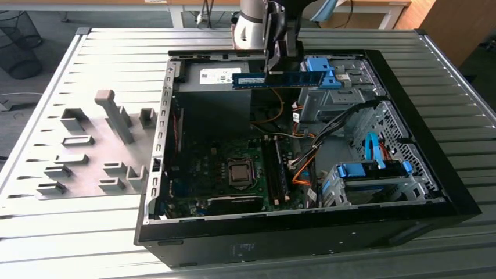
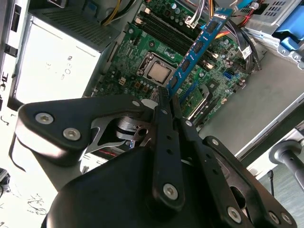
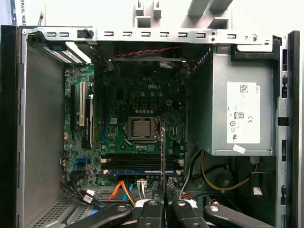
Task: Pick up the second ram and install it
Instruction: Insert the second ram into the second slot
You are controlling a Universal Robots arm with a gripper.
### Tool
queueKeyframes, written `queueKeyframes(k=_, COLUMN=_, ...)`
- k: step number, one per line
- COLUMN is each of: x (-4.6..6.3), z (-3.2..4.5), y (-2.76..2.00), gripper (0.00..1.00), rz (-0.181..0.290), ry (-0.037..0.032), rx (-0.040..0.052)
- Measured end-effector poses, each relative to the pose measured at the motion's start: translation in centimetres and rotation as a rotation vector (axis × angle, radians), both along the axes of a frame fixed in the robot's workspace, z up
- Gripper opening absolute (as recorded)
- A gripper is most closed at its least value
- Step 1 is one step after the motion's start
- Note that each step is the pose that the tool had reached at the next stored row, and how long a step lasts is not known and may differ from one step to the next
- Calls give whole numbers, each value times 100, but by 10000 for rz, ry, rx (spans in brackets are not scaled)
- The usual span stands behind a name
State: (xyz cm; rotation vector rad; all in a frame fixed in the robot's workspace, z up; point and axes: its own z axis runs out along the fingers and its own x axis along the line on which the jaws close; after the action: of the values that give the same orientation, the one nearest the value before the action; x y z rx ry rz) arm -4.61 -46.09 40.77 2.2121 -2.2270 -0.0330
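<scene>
Gripper point(image 1: 277, 68) is clamped tight on the second ram point(image 1: 276, 79), pinching its upper long edge at about mid-length. The stick hangs level in open air over the open computer case point(image 1: 310, 238), clear of every wall, with the motherboard point(image 2: 128, 61) and its memory slots point(image 3: 140, 160) well below.

- A ribbed grey metal desk point(image 1: 62, 244) spans the exterior view, its slats running side to side.
- At ten o'clock, a black wire wastebasket point(image 1: 17, 43) stands on the grey floor point(image 1: 58, 26).
- At twelve o'clock, a white-legged table point(image 1: 394, 16) stands beyond the desk.
- At two o'clock stands a brown wooden panel point(image 1: 457, 26).
- Soft, even light leaves a pale sheen on the slats.
</scene>
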Motion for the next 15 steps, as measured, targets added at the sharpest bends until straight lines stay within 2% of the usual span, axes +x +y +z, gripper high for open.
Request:
queueKeyframes(k=6, x=0, z=-5, y=0, gripper=14, rz=-501, ry=0, rx=-6)
queueKeyframes(k=15, x=0, z=-20, y=0, gripper=14, rz=-1899, ry=0, rx=-20)
